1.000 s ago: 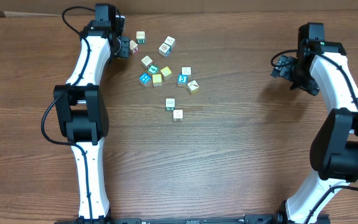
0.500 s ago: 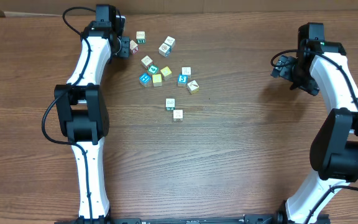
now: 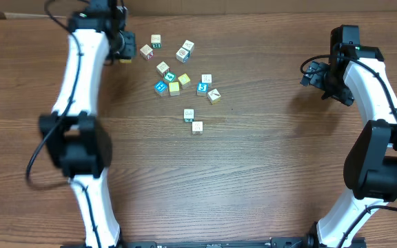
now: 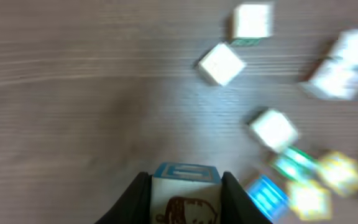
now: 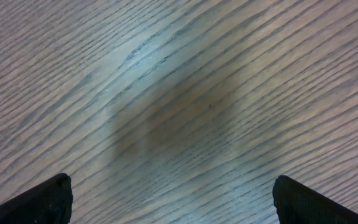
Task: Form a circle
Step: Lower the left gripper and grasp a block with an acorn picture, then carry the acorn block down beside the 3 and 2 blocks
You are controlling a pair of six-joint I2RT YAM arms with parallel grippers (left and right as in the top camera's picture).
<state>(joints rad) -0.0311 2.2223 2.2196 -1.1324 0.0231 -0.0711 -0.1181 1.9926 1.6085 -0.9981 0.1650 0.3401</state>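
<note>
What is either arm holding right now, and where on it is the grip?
The left jaws pinch one toy cube by two opposite side faces. The right jaws are open and hold nothing.

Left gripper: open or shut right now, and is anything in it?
Shut on a block. In the left wrist view, the left gripper clamps both sides of a picture-faced block with a blue top, with no gap showing.

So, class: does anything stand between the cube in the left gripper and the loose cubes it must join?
Nothing visible does. The left gripper is shut on the cube, and only bare table lies between it and the loose cubes.
</note>
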